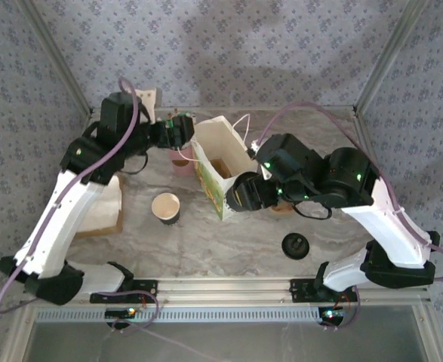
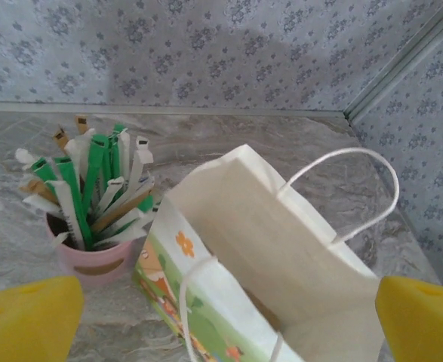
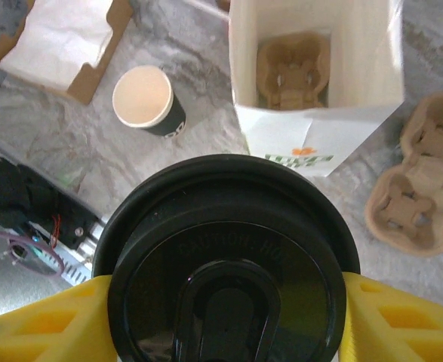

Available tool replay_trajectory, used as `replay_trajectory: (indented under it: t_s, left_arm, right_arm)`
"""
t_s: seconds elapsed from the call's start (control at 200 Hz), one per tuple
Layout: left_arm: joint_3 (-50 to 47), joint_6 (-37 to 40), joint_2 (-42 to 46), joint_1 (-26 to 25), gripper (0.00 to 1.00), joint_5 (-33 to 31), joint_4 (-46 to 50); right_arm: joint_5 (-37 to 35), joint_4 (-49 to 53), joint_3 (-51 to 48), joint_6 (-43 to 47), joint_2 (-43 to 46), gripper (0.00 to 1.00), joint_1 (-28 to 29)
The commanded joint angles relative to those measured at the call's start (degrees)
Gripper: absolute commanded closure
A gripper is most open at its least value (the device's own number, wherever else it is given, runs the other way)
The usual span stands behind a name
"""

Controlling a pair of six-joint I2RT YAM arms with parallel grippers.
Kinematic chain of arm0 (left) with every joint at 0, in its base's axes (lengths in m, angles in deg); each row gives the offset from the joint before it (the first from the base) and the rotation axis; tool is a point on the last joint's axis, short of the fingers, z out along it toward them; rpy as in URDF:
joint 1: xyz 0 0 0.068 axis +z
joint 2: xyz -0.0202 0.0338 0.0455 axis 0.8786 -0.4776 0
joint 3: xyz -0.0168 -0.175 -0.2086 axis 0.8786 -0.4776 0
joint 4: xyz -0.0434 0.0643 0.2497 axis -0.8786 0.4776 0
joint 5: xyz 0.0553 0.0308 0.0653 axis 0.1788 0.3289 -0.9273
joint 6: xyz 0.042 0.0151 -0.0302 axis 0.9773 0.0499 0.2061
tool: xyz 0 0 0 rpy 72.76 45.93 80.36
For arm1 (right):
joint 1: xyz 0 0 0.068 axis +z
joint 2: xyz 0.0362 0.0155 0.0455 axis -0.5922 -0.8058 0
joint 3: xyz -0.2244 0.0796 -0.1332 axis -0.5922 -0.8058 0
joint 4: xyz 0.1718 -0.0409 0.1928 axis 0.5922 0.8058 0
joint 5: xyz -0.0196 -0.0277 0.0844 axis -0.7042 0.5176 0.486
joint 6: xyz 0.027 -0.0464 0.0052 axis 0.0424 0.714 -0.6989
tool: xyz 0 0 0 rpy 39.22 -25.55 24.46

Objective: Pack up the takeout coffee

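Two claws, one coffee, one open bag.
We see the right claw (image 3: 225, 313) clenched on the takeout coffee (image 3: 225, 241), its yellow fingers (image 3: 44, 324) pressing either side of the cup, which hangs just beside the white bag (image 3: 315, 143) and outside it. Our left claw (image 1: 179, 132) stands released, jaws wide apart, at the bag's far side, near a pink pot (image 2: 93, 260) of stir sticks. One cardboard carrier (image 3: 293, 68) lies in the bag's bottom; another (image 3: 421, 188) rests on the table (image 1: 229, 234) beside it. A lidless cup (image 1: 166, 207) and a loose lid (image 1: 296, 246) sit well apart.
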Motion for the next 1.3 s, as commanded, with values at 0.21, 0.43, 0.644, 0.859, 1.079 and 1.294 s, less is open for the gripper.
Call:
replay_trajectory:
  t_s: [0.21, 0.43, 0.644, 0.859, 1.079, 1.294]
  left_arm:
    - [15.22, 0.82, -17.54, 6.47, 0.00, 17.70, -3.95]
    - [25.05, 1.07, -29.61, 7.32, 0.01, 22.29, -1.70]
    - [34.11, 0.48, -40.12, 7.54, 0.01, 28.44, 2.28]
    - [30.64, -0.57, -40.84, 6.21, 0.01, 31.35, 0.07]
    - [23.16, -1.28, -37.24, 4.17, 0.01, 32.24, -2.97]
    - [15.57, -2.36, -32.60, 2.29, 0.01, 32.92, -6.97]
  right_arm:
    - [2.52, 2.17, 10.91, 8.23, -6.20, 0.40, -8.09]
    - [5.84, -0.09, 14.32, 9.98, -9.68, 0.41, -14.24]
    - [8.91, -1.32, 16.66, 10.90, -12.50, 0.41, -18.39]
    - [10.88, -1.64, 17.65, 11.04, -13.84, 0.42, -21.22]
    - [11.13, -1.05, 17.75, 11.04, -13.41, 0.42, -22.01]
    - [10.11, -0.41, 17.36, 10.22, -12.22, 0.42, -21.63]
